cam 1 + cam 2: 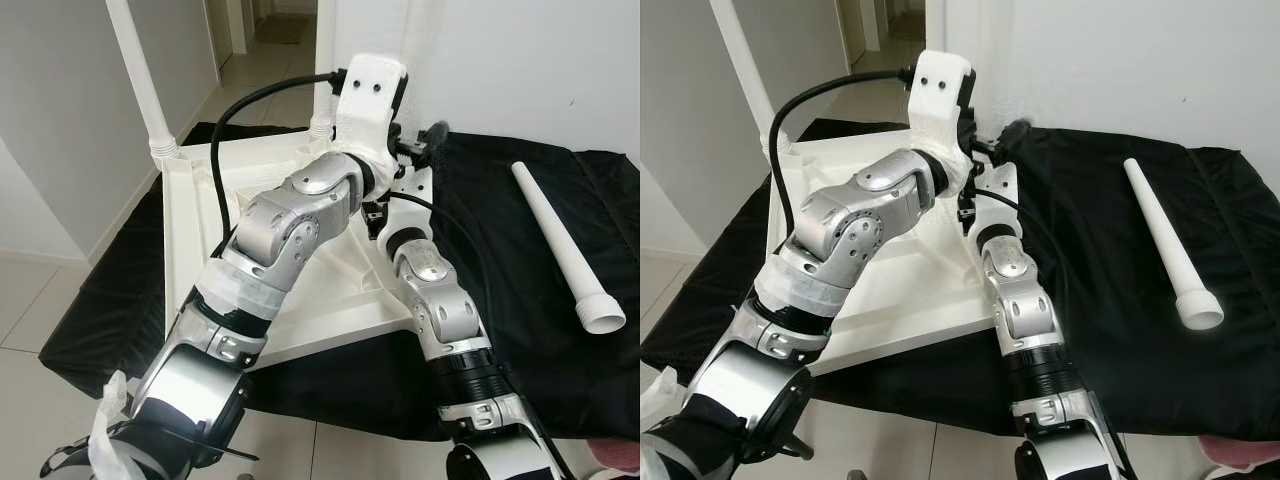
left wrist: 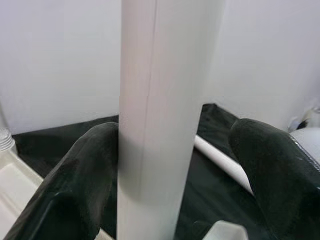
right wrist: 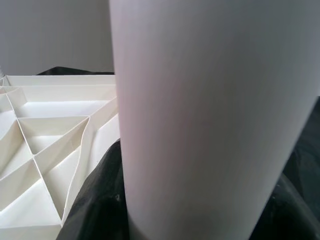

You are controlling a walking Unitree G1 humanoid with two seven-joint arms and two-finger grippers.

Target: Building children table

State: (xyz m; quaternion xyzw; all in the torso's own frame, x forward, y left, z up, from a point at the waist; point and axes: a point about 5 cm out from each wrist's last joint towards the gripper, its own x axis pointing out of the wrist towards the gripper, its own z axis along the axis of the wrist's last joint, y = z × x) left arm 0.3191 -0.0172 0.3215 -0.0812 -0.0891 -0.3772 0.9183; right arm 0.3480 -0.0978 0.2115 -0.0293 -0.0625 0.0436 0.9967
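The white table top (image 1: 190,250) lies upside down on a black cloth (image 1: 520,330), its ribbed underside facing up. An upright white table leg (image 1: 421,35) is held at the top's right side. My left gripper (image 2: 172,150) is open around this leg, higher up; one finger (image 2: 85,180) touches it and the other finger (image 2: 272,170) stands off it. Lower down, near the leg's foot, my right gripper (image 1: 385,197) is shut on the same leg (image 3: 200,125). A loose leg (image 1: 560,240) lies on the cloth to the right.
Two more legs stand upright in the top: one at the far left corner (image 1: 140,80), one at the far right corner. White walls close in behind and to the left. Pale floor tiles (image 1: 40,300) run along the cloth's left and near edges.
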